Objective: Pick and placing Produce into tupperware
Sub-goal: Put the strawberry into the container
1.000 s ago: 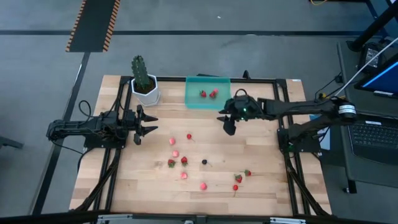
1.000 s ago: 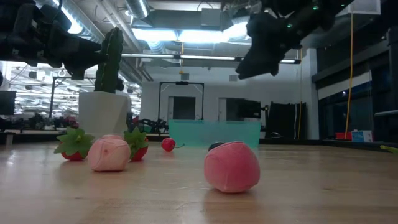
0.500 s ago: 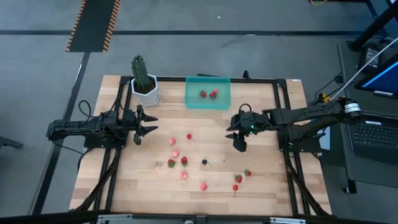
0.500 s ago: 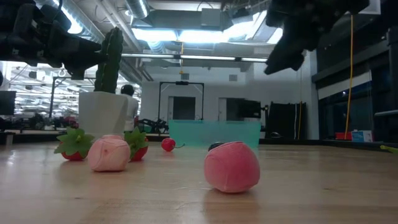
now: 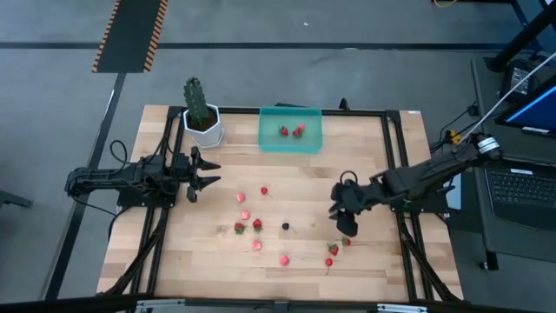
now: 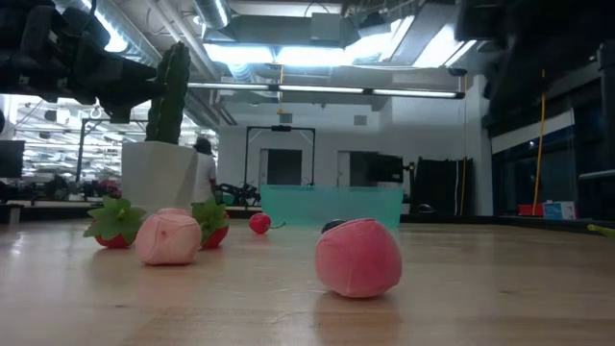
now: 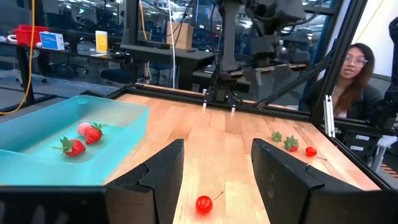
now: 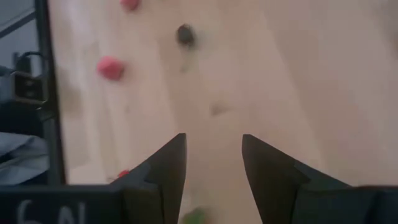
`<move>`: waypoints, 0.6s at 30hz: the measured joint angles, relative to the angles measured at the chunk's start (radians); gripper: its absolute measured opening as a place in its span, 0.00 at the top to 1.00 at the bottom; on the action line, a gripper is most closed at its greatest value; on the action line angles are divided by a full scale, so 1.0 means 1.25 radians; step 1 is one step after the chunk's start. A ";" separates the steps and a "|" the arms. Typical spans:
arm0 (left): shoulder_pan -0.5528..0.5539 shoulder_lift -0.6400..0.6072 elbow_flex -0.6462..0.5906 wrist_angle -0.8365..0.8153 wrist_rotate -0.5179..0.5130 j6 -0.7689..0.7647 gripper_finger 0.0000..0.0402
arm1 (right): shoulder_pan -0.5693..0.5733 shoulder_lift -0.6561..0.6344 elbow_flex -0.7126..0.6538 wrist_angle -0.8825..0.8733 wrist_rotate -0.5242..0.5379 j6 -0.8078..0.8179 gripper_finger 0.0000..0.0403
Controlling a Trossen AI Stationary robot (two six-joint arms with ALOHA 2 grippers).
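Note:
The teal tupperware [image 5: 291, 130] stands at the table's far middle with two red strawberries [image 5: 298, 130] in it, also seen in the left wrist view [image 7: 74, 147]. More produce lies loose mid-table: red and pink pieces [image 5: 245, 214], a dark berry [image 5: 285, 226] and a pair of strawberries [image 5: 333, 249] near the right. My right gripper [image 5: 346, 228] hangs open, tipped down, just above and beyond that pair, with nothing between its fingers [image 8: 213, 168]. My left gripper [image 5: 213, 172] waits open and level at the table's left [image 7: 217, 174].
A green cactus in a white pot [image 5: 201, 117] stands left of the tupperware. Black frame rails [image 5: 395, 174] run along the table's sides. A person [image 7: 351, 74] sits beyond the table's right side. Bare wood lies between the loose pieces and the tupperware.
My right gripper has swung from beside the tupperware toward the table's near edge and a little to the right. It has rolled and tipped further downward. It now hangs over the strawberry pair at the right. Its finger gap looks unchanged. No produce has moved.

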 joint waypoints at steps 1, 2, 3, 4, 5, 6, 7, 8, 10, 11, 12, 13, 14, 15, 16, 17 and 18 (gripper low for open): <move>0.000 0.000 0.000 0.000 0.000 0.000 0.55 | 0.017 0.000 0.000 -0.002 0.000 0.019 0.61; 0.000 0.000 0.000 0.000 0.000 -0.001 0.55 | 0.034 0.000 0.000 -0.004 0.002 0.040 0.61; 0.000 0.000 0.000 0.000 0.000 -0.001 0.55 | 0.052 0.000 0.000 -0.008 0.010 0.065 0.61; 0.000 0.000 0.000 0.000 0.000 -0.001 0.55 | 0.071 0.000 0.000 -0.017 0.018 0.090 0.61; 0.000 0.000 0.000 0.000 0.000 -0.001 0.55 | 0.090 0.000 0.000 -0.029 0.025 0.113 0.61; 0.000 0.000 0.000 0.000 0.000 0.000 0.55 | 0.111 0.000 0.000 -0.040 0.035 0.140 0.61; 0.000 0.000 0.000 0.000 0.000 0.000 0.55 | 0.132 0.000 0.000 -0.051 0.047 0.173 0.61; 0.000 0.000 0.000 0.000 0.000 0.000 0.55 | 0.155 0.000 0.000 -0.063 0.062 0.210 0.61; 0.000 0.000 0.000 0.000 0.000 0.000 0.55 | 0.193 0.000 0.000 -0.083 0.090 0.278 0.61; 0.000 0.000 0.000 0.000 0.000 0.000 0.55 | 0.213 0.000 0.000 -0.087 0.100 0.318 0.61; 0.000 0.000 0.000 0.000 0.000 0.000 0.55 | 0.230 0.000 0.000 -0.093 0.105 0.355 0.61; 0.000 0.000 0.000 0.000 0.000 0.000 0.55 | 0.245 0.000 0.000 -0.099 0.111 0.394 0.61; 0.000 0.000 0.000 0.000 0.000 0.000 0.55 | 0.258 0.000 0.000 -0.101 0.114 0.425 0.61; 0.000 0.000 0.000 0.000 0.000 0.000 0.55 | 0.269 0.000 0.000 -0.103 0.115 0.446 0.61; 0.000 0.000 0.000 0.000 0.000 0.000 0.55 | 0.277 0.000 0.000 -0.109 0.114 0.456 0.61; 0.000 0.000 0.000 0.000 0.000 0.000 0.55 | 0.284 0.000 0.000 -0.118 0.114 0.456 0.61; 0.000 0.000 0.000 0.000 0.000 0.000 0.55 | 0.288 0.000 0.000 -0.120 0.113 0.456 0.61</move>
